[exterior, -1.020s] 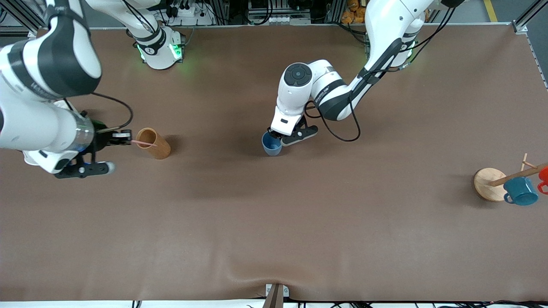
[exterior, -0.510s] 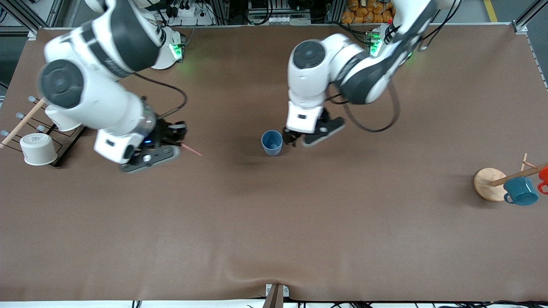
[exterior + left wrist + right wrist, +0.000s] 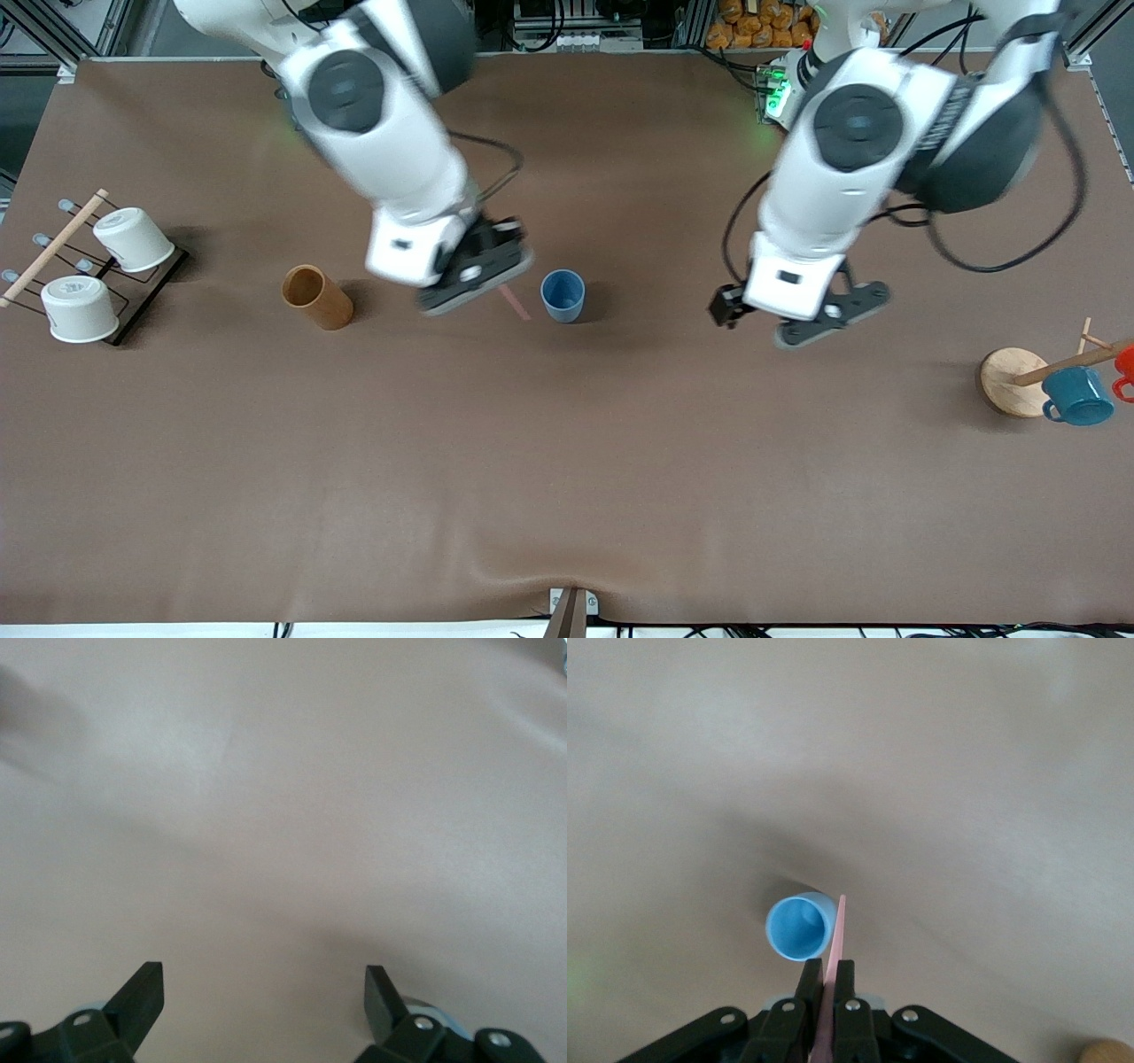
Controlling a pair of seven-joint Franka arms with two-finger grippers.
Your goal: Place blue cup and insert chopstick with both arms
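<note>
The blue cup (image 3: 563, 295) stands upright on the brown table near its middle. My right gripper (image 3: 492, 275) hangs just beside the cup, on the side toward the right arm's end, and is shut on the pale-pink chopstick (image 3: 516, 304), whose free end points down at the table next to the cup. In the right wrist view the chopstick (image 3: 835, 939) sticks out of the shut right gripper (image 3: 829, 967), its tip by the rim of the cup (image 3: 800, 926). My left gripper (image 3: 740, 310) is open and empty over bare table toward the left arm's end; it also shows in the left wrist view (image 3: 261, 979).
A brown wooden cup (image 3: 317, 297) stands toward the right arm's end. A rack (image 3: 53, 244) with two white cups (image 3: 80, 307) is at that table end. A wooden stand (image 3: 1010, 381) with a teal mug (image 3: 1076, 396) and a red mug (image 3: 1125, 365) is at the left arm's end.
My right gripper carried the chopstick from the brown cup across to beside the blue cup. My left gripper let go of the blue cup, rose and moved toward the left arm's end.
</note>
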